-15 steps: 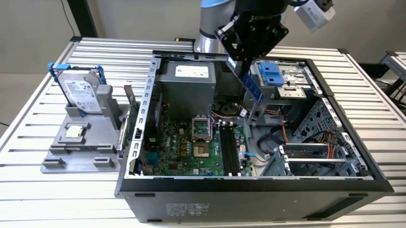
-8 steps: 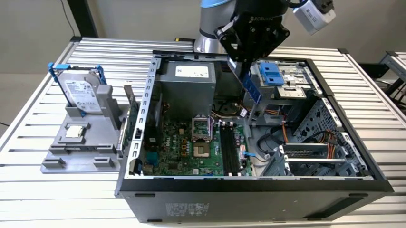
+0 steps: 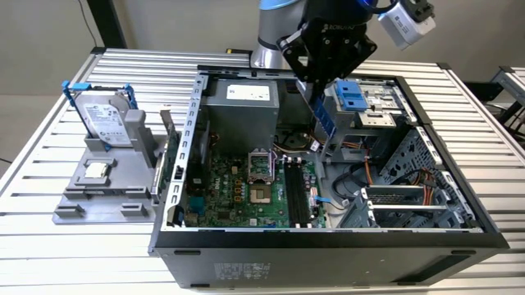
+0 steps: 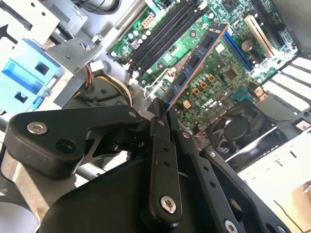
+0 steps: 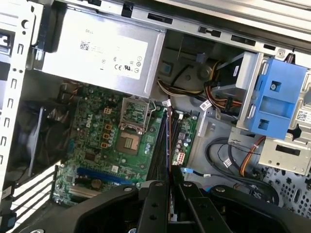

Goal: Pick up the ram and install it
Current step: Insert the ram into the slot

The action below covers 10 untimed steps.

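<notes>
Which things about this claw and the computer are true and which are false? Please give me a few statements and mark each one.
1. The claw is gripping the blue ram by one end. True.
2. The ram is already seated in one of the black slots. False: the claw holds it above the motherboard, and it is not in a slot.
3. A silver hard drive stands upright in a grey holder outside the computer case, at the exterior view's left. True.
4. The computer case is closed up with a side panel. False: it lies open, with the motherboard showing.
</notes>
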Tool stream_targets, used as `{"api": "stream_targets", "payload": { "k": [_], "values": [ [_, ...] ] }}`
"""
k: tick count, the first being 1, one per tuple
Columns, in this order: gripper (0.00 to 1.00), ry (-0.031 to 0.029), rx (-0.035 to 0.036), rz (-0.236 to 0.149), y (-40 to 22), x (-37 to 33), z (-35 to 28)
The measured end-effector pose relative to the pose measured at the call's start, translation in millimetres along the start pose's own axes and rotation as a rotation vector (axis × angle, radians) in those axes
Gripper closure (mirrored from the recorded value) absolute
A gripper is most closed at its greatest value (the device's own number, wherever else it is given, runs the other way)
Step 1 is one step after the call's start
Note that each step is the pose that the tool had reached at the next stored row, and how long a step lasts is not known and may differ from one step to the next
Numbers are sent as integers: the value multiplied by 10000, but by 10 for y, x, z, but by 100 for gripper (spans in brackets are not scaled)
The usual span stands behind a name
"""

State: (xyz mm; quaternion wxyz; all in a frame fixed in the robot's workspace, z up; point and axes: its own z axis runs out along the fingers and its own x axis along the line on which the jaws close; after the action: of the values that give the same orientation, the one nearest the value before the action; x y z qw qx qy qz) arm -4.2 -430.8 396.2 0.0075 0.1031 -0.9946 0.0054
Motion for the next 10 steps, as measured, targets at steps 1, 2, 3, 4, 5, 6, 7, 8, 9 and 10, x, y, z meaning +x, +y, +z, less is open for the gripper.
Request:
{"api": "stream_targets", "payload": {
  "k": [1, 2, 3, 4, 5, 6, 7, 8, 9, 10],
  "values": [
    [100, 0, -2, 74, -7, 1, 2],
    [100, 1, -3, 147, -13, 3, 3],
    [100, 2, -4, 229, -20, 4, 5],
    [100, 3, -6, 318, -26, 6, 6],
    [100, 4, -7, 412, -31, 6, 7],
    [100, 5, -8, 512, -36, 7, 9],
    [100, 5, -10, 607, -40, 8, 10],
    [100, 6, -13, 717, -44, 9, 12],
    [100, 7, -15, 821, -47, 10, 14],
    [100, 7, -17, 929, -49, 10, 16]
  ]
}}
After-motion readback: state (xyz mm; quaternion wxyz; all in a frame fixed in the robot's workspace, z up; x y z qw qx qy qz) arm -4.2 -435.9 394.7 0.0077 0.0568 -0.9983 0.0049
